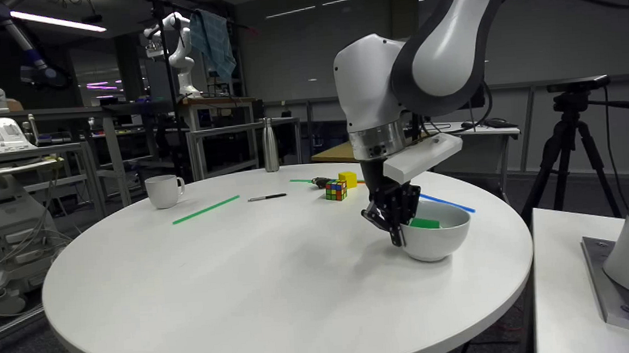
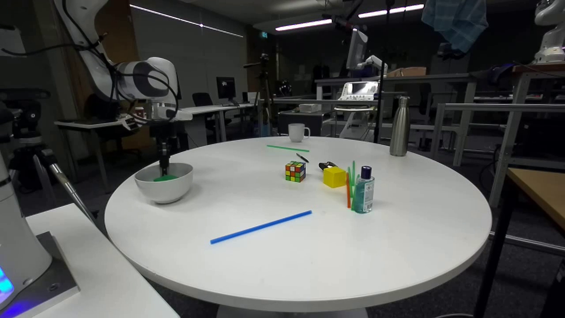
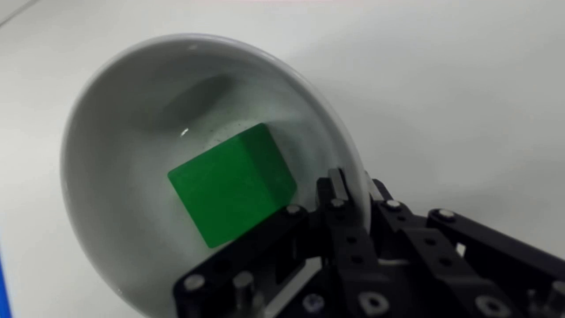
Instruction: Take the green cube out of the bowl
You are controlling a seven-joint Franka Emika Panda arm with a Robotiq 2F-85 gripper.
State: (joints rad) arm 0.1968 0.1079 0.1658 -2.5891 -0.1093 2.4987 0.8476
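Observation:
The white bowl (image 1: 441, 242) stands near the robot-side edge of the round table in both exterior views (image 2: 163, 191). The green cube (image 3: 225, 190) lies inside the bowl, tilted against its wall in the wrist view. Its top shows below the rim in both exterior views (image 1: 424, 223) (image 2: 165, 178). My gripper (image 3: 356, 183) straddles the bowl's rim, one finger inside and one outside, and is shut on the bowl wall. The gripper also shows in an exterior view (image 1: 402, 230), where its inner finger is hidden. The cube sits beside the inner finger, not between the fingers.
A Rubik's cube (image 2: 295, 171), a yellow cube (image 2: 334, 176), a small teal bottle (image 2: 364, 190) and a blue stick (image 2: 260, 227) lie on the table. A white cup (image 1: 164, 191), a green stick (image 1: 206, 210), a pen (image 1: 267, 197) and a steel bottle (image 1: 270, 146) stand or lie farther off.

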